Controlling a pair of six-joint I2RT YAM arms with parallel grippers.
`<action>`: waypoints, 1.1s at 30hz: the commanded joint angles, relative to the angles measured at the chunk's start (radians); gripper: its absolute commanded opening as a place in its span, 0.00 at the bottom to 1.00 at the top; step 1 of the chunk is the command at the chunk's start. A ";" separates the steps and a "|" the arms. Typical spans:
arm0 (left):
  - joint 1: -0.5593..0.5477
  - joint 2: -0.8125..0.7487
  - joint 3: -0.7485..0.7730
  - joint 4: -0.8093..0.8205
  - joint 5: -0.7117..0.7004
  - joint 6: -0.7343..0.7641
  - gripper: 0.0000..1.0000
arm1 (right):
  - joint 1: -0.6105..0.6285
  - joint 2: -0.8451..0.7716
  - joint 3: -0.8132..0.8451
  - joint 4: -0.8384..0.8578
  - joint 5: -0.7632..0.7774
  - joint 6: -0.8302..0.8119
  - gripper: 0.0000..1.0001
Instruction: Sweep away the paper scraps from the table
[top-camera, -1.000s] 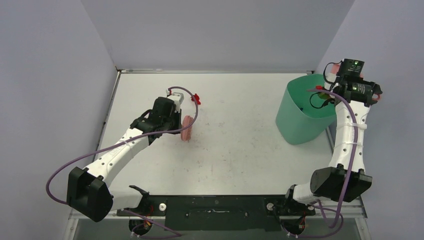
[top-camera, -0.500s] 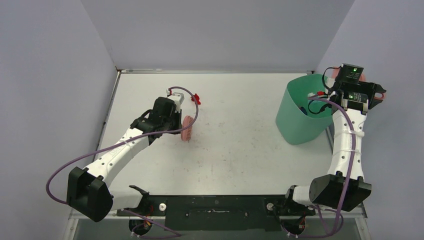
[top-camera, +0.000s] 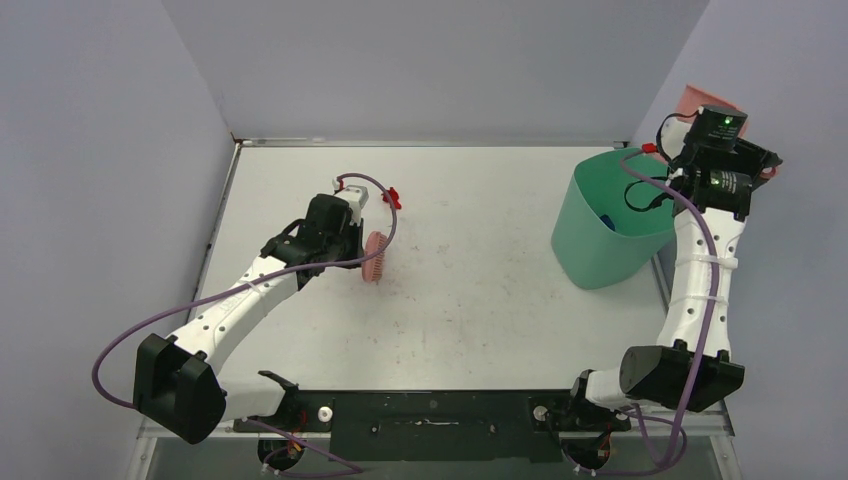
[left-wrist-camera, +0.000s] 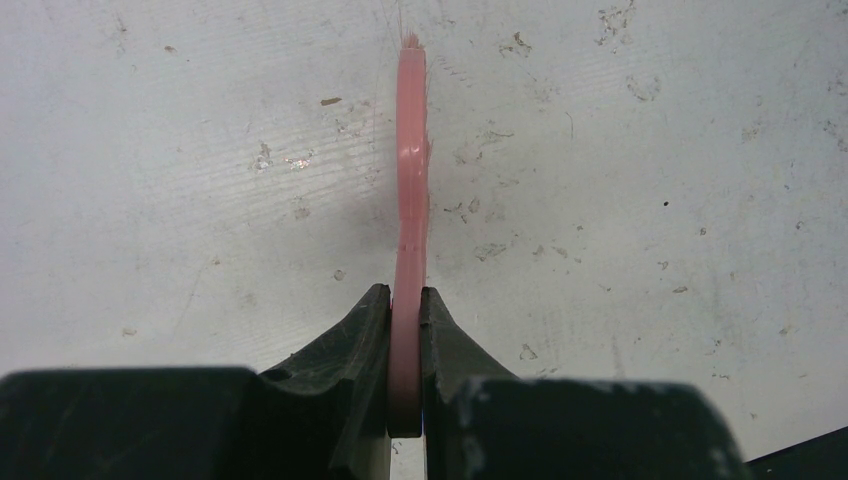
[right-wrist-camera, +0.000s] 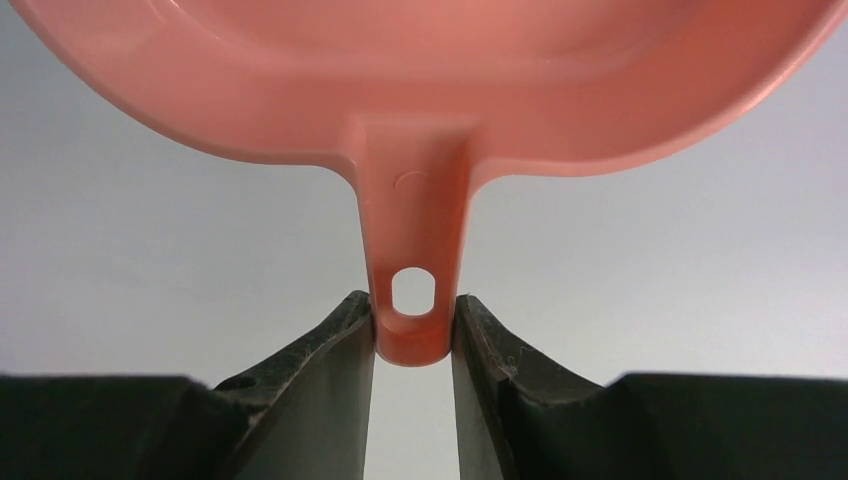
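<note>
My left tool (left-wrist-camera: 405, 325), closed tight on the thin pink plastic brush (left-wrist-camera: 410, 170), holds it on edge over the scuffed white tabletop (top-camera: 480, 300), left of centre. My right tool (right-wrist-camera: 412, 335), narrowly parted, clamps the handle of the pink plastic dustpan (right-wrist-camera: 430, 90), raised beside the green plastic bin (top-camera: 600, 255) at far right. One blue paper scrap (top-camera: 607, 222) shows inside that bin.

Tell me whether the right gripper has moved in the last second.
Yes. The right gripper, shut on the pink dustpan, has shifted right and toward the back wall relative to the green bin.
</note>
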 joint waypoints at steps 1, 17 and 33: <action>-0.003 0.001 0.051 0.016 0.003 0.010 0.00 | 0.009 0.013 0.056 -0.013 -0.092 0.186 0.05; -0.002 0.010 0.046 0.022 -0.006 0.011 0.00 | 0.513 -0.059 0.088 -0.059 -0.231 0.599 0.05; 0.022 -0.007 0.042 0.044 -0.090 0.035 0.00 | 0.785 -0.045 -0.336 -0.343 -0.676 0.588 0.05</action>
